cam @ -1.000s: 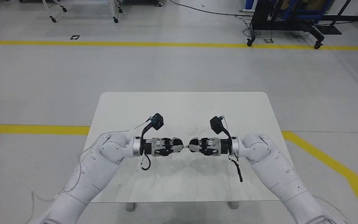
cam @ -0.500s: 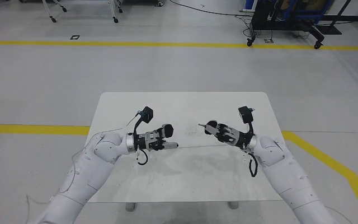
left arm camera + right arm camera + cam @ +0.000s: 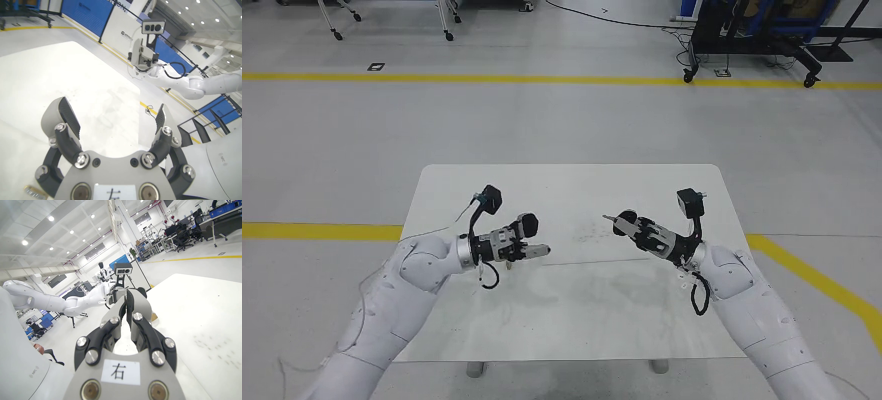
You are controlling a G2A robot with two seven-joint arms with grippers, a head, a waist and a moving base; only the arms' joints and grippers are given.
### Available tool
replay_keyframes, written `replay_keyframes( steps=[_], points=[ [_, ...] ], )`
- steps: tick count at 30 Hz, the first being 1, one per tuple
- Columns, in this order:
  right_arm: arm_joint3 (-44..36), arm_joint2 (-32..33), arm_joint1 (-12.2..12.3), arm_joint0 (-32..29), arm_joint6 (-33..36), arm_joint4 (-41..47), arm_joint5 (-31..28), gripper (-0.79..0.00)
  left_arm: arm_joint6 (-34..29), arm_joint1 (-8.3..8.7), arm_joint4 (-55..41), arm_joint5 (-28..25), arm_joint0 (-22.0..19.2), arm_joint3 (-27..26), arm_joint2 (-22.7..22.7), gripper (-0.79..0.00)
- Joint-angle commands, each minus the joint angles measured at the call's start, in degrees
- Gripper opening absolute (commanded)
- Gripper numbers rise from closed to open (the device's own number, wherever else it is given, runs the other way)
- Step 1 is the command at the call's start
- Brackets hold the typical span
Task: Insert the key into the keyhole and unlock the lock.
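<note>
Both grippers have swung apart from their tip-to-tip meeting. Your left gripper (image 3: 113,106) gapes wide, holding nothing. Your right gripper (image 3: 127,294) is pinched tight, likely to keep the key, though you cannot tell whether one sits inside that grip.

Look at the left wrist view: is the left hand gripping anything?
No, the left hand stands wide open, the white table visible between its black ribbed pads.
</note>
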Motion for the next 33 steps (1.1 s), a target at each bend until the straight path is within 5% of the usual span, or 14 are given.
replay_keyframes(
  steps=[1, 7, 12, 16, 21, 25, 33],
  points=[
    [0.00, 0.00, 0.00, 0.00, 0.00, 0.00, 0.00, -0.785, 2.67, 1.19, 6.22, 1.74, 4.04, -2.69, -5.14, 0.000],
    [0.00, 0.00, 0.00, 0.00, 0.00, 0.00, 0.00, -0.785, 2.80, 3.52, 22.61, 12.56, 17.00, -17.67, -13.81, 0.000],
    [0.00, 0.00, 0.00, 0.00, 0.00, 0.00, 0.00, -0.785, -0.58, 3.42, 35.86, 26.99, 22.93, -28.89, -10.81, 0.000],
    [0.00, 0.00, 0.00, 0.00, 0.00, 0.00, 0.00, -0.785, -3.23, 2.49, 42.61, 37.23, 21.22, -29.74, -5.60, -0.009],
    [0.00, 0.00, 0.00, 0.00, 0.00, 0.00, 0.00, -0.785, -8.31, 1.24, 46.12, 45.60, 17.54, -28.59, -0.28, -0.111],
    [0.00, 0.00, 0.00, 0.00, 0.00, 0.00, 0.00, -0.785, -9.53, 0.50, 46.28, 48.43, 15.69, -27.11, 1.97, -0.142],
    [0.00, 0.00, 0.00, 0.00, 0.00, 0.00, 0.00, -0.785, -10.01, -0.30, 45.54, 52.16, 13.81, -23.95, 2.53, -0.379]
  ],
)
